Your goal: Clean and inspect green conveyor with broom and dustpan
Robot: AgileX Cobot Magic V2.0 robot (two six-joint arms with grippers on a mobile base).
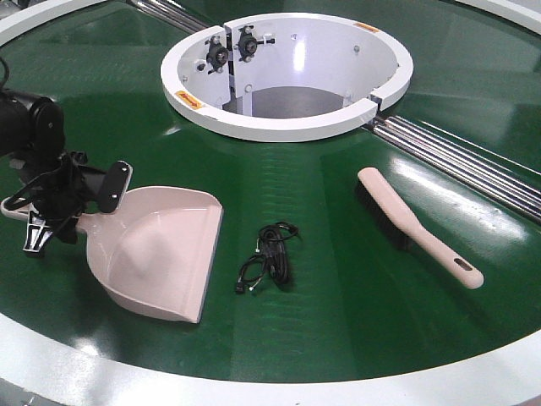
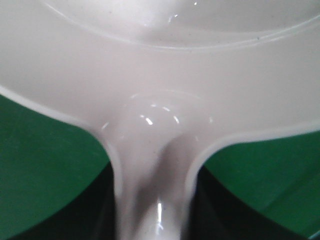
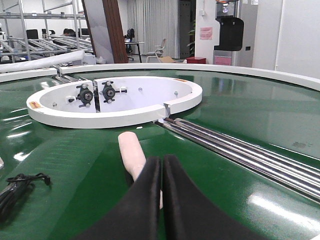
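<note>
The pale pink dustpan [image 1: 161, 249] lies on the green conveyor [image 1: 338, 321] at the left, scoop opening towards the right. My left gripper [image 1: 68, 207] straddles its handle, and in the left wrist view the handle [image 2: 152, 200] runs between two dark fingers that press against both its sides. The broom [image 1: 414, 227] lies at the right, bristles down, its slotted handle end pointing to the front right. In the right wrist view my right gripper [image 3: 161, 160] is shut with nothing in it, hovering over the broom [image 3: 131, 150], whose far rounded end shows beyond the tips.
A tangled black cable [image 1: 270, 254] lies between dustpan and broom. The white ring hub [image 1: 287, 127] stands at the back centre, shiny metal rails [image 1: 461, 156] run from it to the right, and the white outer rim [image 1: 254, 385] borders the front.
</note>
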